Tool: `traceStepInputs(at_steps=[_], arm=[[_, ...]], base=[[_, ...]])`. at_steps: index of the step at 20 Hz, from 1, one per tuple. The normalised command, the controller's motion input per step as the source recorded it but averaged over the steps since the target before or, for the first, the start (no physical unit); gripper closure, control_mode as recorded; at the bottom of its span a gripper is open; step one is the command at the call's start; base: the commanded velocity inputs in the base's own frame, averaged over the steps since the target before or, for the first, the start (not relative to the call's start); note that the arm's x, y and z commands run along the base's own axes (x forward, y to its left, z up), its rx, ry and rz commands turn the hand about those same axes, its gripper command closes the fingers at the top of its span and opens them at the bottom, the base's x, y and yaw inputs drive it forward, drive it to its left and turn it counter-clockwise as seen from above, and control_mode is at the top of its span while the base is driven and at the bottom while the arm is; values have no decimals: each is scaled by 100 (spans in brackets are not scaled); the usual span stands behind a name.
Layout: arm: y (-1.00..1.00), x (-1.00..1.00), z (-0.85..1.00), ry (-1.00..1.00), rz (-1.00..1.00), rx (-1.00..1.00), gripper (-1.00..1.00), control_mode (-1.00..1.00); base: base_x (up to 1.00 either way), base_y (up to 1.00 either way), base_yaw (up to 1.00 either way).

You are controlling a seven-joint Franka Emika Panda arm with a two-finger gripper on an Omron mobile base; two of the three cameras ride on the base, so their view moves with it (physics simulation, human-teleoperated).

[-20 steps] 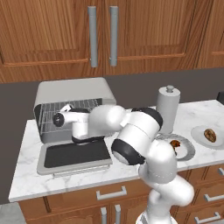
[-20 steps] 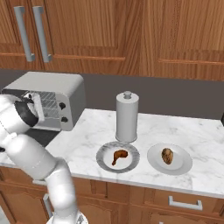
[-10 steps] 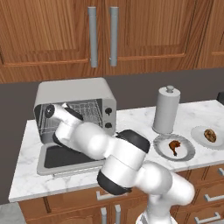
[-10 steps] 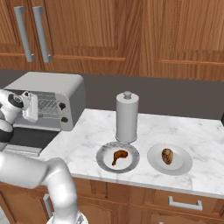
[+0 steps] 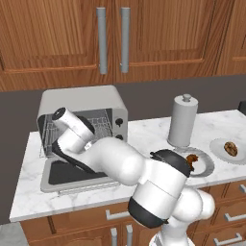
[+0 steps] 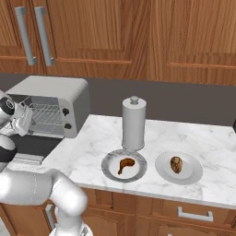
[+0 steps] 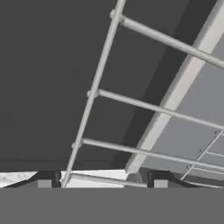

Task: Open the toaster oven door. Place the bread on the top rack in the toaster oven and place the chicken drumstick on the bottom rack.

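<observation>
Toaster oven (image 5: 84, 103): far left of the marble desk (image 6: 184, 184), door (image 5: 72, 174) folded down flat toward me, wire racks (image 5: 102, 121) exposed inside.

Hand (image 7: 103, 180): I see my arm reaching across the open door to the oven mouth. In the hand view the two dark fingertips (image 7: 43, 181) sit at the bottom edge, apart, with rack wires (image 7: 94, 87) and the dark oven interior just beyond. I see nothing held between them; how wide the fingers stand I cannot tell exactly.

Chicken drumstick (image 6: 124, 164): on a grey plate (image 6: 110, 170), near edge of the desk, right of the oven.

Bread (image 6: 176, 164): on a second plate (image 6: 191, 173), just right of the drumstick's plate.

Paper towel roll (image 6: 133, 123): upright, behind the drumstick plate.

Wooden cabinets (image 5: 62, 33): above, doors closed.
</observation>
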Motion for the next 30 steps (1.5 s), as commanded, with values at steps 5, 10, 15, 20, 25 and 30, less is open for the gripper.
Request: traceStepInputs(at_steps=[5, 10, 15, 20, 25, 30], arm=[[0, -97, 20, 18, 0, 0, -100, -100], [-19, -42, 100, 0, -2, 0, -100, -100], [-88, -32, 67, 3, -6, 3, -100, -100], [-100, -32, 39, 0, -9, 5, -100, -100], [-98, -9, 10, 2, -12, 6, -100, -100], [-100, -2, 15, 0, -25, 14, -100, -100]], base=[[0, 0, 0], [0, 0, 0], [0, 0, 0], [0, 0, 0], [0, 0, 0], [0, 0, 0]])
